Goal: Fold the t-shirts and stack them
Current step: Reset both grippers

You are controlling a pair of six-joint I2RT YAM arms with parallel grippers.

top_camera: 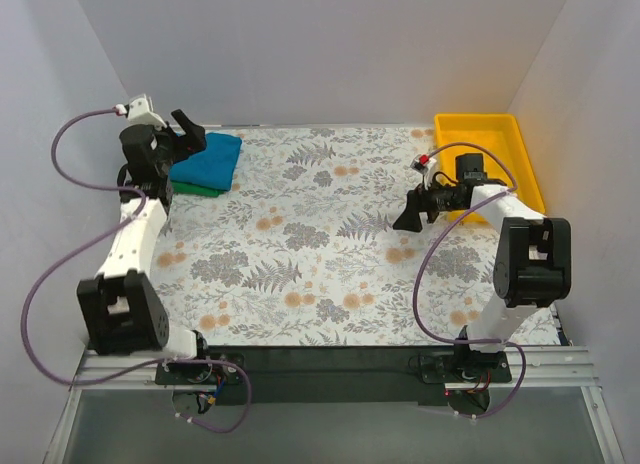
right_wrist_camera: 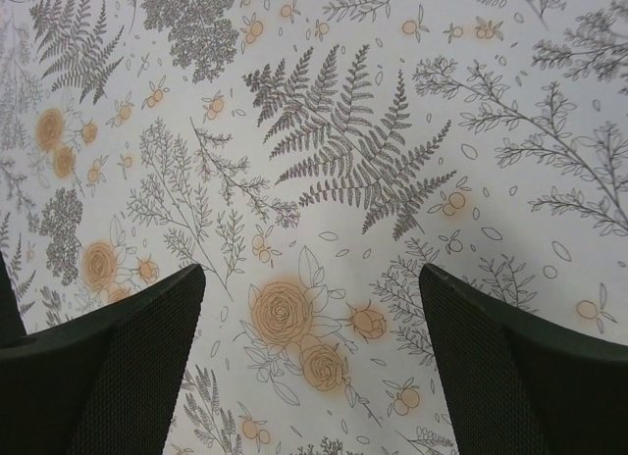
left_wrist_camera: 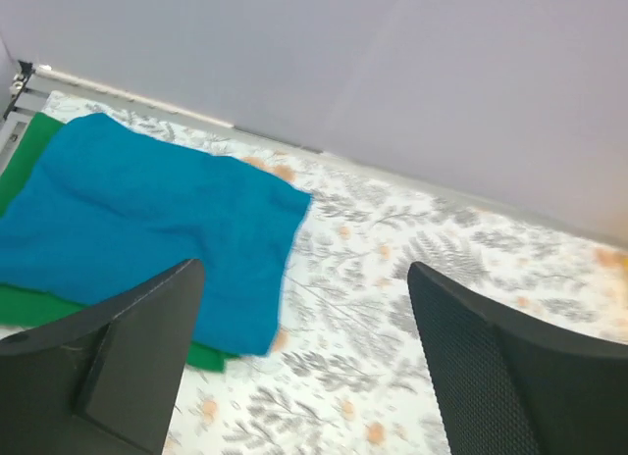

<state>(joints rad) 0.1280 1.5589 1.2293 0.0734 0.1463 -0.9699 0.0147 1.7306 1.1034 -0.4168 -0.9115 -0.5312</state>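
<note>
Teal t-shirt (top_camera: 210, 160) just beside left hand (top_camera: 190, 131)

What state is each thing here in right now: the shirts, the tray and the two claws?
teal-blue t-shirt, folded, lying on top of the green one.
green t-shirt, flat underneath, only its edges showing.
yellow tray, upright, nothing visible inside.
left gripper, open, holding nothing.
right gripper, open, holding nothing, over the tablecloth.
</note>
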